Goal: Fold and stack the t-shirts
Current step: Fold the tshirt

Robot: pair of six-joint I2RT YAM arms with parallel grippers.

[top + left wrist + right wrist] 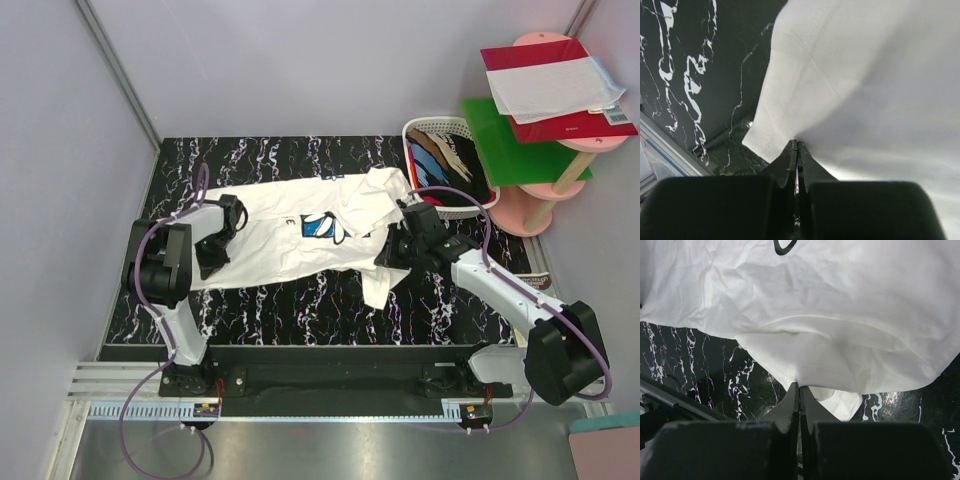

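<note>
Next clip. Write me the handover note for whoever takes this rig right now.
Left gripper: shut, empty, resting near an edge of the large white cloth t-shirt with a blue print.
Right gripper: shut on the same shirt's opposite end.
Shirt: rumpled and unfolded on the black marbled table.
Dark and tan shirts: in the white plastic basket, far right.
Done: nothing folded or stacked.
Left: fold this shirt, then the rest; stack.

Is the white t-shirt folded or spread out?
Spread out, not folded: the white t-shirt lies rumpled across the dark table, right end bunched, only the right hand pinching an edge.
</note>
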